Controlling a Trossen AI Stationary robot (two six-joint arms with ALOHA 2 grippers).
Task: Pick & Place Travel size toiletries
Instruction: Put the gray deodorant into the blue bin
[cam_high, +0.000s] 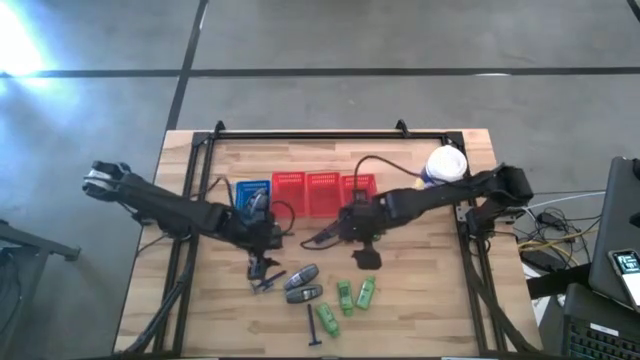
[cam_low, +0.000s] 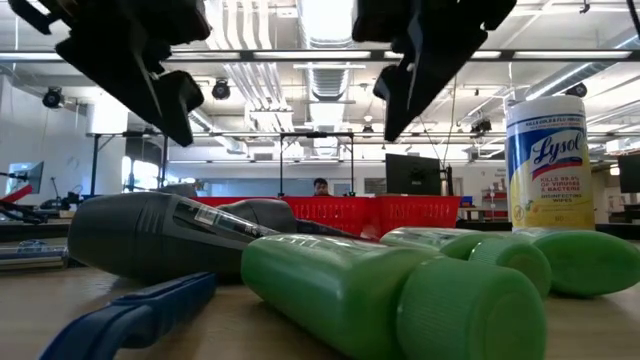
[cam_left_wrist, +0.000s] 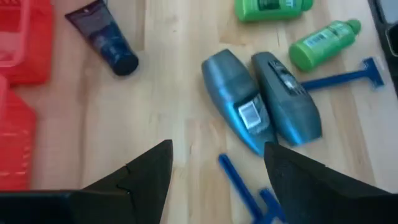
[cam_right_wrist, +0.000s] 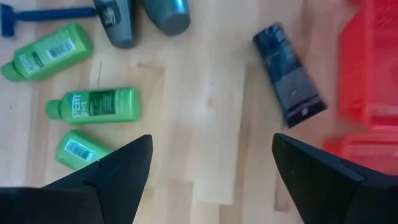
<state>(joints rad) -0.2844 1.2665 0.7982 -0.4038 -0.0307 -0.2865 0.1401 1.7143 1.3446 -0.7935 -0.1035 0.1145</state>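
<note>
Bare wood (cam_high: 420, 300) beside green bottles (cam_high: 355, 294)

Two long dark arms with thin black cables; the left arm (cam_high: 170, 205) has a silver end, and black pointed fingers (cam_left_wrist: 140, 177).

The white tub (cam_low: 545, 160) at about two o'clock in the low view carries a clear brand — "Lysol" in blue script on its yellow label, with smaller lines below too fine to read. In the right wrist view a green bottle (cam_right_wrist: 93, 106) near nine o'clock bears white lettering that reads "PERT" — its neighbours show only barcode stickers.
</note>
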